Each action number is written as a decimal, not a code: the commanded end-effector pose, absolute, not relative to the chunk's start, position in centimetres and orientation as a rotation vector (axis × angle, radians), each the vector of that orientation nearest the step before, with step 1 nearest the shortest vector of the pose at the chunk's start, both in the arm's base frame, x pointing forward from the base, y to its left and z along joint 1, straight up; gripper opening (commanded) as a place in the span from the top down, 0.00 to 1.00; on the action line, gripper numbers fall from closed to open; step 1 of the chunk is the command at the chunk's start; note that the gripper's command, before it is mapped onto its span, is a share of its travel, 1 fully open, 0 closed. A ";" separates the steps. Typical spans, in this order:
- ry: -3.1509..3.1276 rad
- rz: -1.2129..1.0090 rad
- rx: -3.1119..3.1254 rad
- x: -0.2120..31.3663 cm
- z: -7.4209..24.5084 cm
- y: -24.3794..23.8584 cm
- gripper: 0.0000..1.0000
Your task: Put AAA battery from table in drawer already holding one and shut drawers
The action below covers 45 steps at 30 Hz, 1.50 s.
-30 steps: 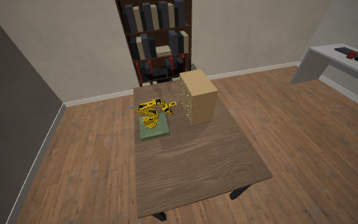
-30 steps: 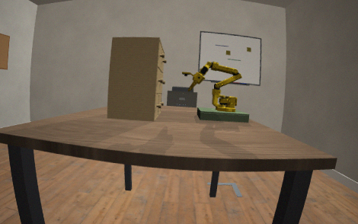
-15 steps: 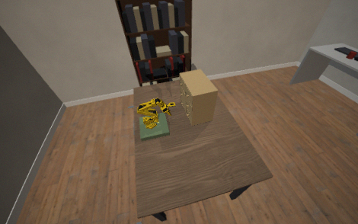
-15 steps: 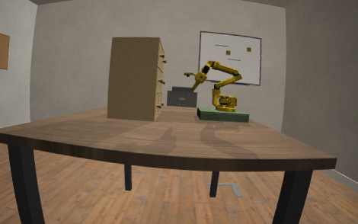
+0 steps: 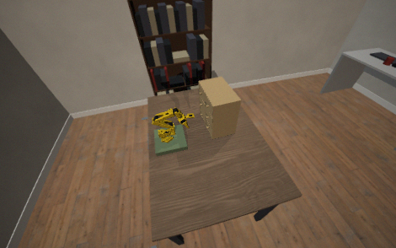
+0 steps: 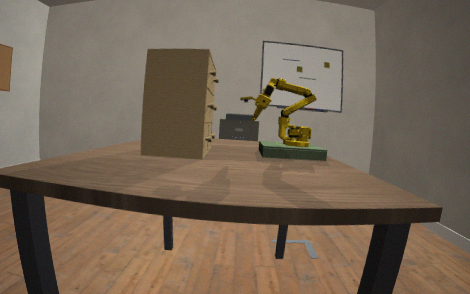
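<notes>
The tan drawer cabinet [image 5: 219, 107] stands upright on the far half of the wooden table, and all its drawers look pushed in. Its knobbed front [image 6: 212, 107] faces my arm. My yellow arm stands on a green pad [image 5: 170, 142]. My gripper [image 5: 187, 120] hangs in the air a short way off the cabinet front, at about middle-drawer height in the exterior view [image 6: 251, 106]. Its jaw stands wide open and nothing is between the fingers. I cannot see the AAA battery in either view.
A bookshelf [image 5: 173, 42] stands behind the table's far edge. A dark box [image 6: 239, 128] shows beyond the table. A whiteboard [image 6: 302, 75] hangs on the wall behind my arm, and a white desk [image 5: 366, 63] stands at the right.
</notes>
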State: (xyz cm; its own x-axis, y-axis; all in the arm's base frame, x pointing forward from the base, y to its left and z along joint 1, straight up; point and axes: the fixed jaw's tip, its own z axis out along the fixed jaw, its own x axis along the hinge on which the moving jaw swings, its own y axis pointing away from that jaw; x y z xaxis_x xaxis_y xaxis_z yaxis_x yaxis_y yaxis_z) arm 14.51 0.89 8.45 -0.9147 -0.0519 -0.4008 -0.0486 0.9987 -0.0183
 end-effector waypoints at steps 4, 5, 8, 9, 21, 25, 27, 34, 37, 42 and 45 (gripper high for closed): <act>2.949 0.005 -0.213 13.5 7.7 2.0 0.72; 2.981 0.005 -0.234 13.4 7.6 2.1 0.72; 3.077 0.003 -0.299 12.9 7.3 2.5 0.70; 3.109 0.001 -0.321 12.8 7.2 2.7 0.69; 3.123 0.000 -0.331 12.7 7.1 2.7 0.63; 3.123 0.000 -0.331 12.7 7.1 2.7 0.61; 3.123 0.000 -0.331 12.7 7.1 2.7 0.60; 3.123 0.000 -0.331 12.7 7.1 2.7 0.60; 3.123 0.000 -0.331 12.7 7.1 2.7 0.60; 3.123 0.000 -0.331 12.7 7.1 2.7 0.60; 3.123 0.000 -0.331 12.7 7.1 2.7 0.60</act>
State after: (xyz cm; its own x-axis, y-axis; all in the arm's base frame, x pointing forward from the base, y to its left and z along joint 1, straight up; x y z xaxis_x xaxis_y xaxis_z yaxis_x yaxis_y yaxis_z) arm 12.71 2.61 6.99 -0.9803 -0.1973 -0.0055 -0.1973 0.9803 -0.0014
